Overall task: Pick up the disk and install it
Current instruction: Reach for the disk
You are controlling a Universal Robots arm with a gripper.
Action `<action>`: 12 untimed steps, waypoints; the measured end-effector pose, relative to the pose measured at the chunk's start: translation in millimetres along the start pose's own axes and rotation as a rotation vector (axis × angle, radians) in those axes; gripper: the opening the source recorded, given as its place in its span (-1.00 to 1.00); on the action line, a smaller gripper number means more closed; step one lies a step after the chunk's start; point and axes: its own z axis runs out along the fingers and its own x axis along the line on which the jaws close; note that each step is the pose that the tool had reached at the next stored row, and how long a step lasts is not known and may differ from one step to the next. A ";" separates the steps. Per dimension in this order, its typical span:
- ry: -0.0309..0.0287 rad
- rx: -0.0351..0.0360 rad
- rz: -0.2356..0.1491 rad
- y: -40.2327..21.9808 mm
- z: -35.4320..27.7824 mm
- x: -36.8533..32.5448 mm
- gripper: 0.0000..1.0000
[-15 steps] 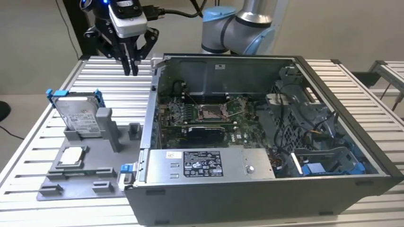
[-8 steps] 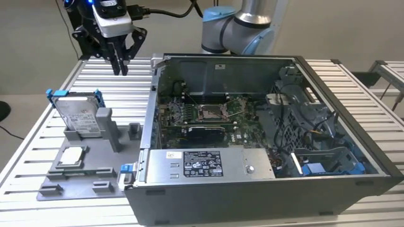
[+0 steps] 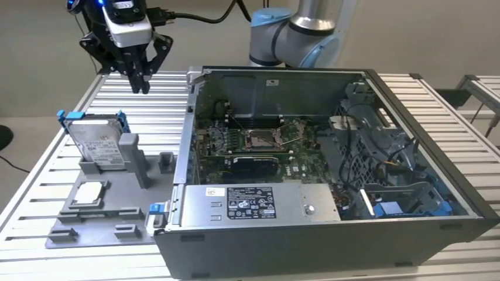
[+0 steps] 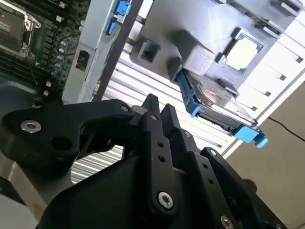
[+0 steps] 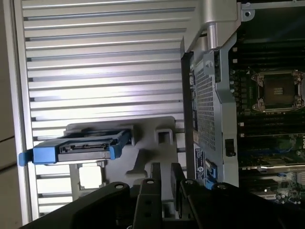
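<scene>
The disk stands on edge in a slot of the grey fixture at the exterior view's left, its white label facing out and blue rails along its sides. My gripper hangs well above and behind it, over the slatted table, shut with nothing between its fingers. In the second wrist view the black fingers meet at the gripper, and the disk lies beyond them in its holder. The first wrist view has the disk edge-on, off to the side of the gripper.
An open computer case with its motherboard fills the exterior view's middle and right. A small square silver chip rests on the fixture in front of the disk. A grey box with a label sits inside the case's front.
</scene>
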 end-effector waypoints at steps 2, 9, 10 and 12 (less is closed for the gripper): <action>0.0028 0.0002 0.000 -0.2 0.0 3.5 -1.00; 0.0060 0.0005 -0.001 -1.8 0.0 25.8 -1.00; 0.0060 0.0005 -0.001 -2.0 0.0 29.8 -1.00; 0.0061 0.0005 -0.002 -2.6 0.0 37.3 -1.00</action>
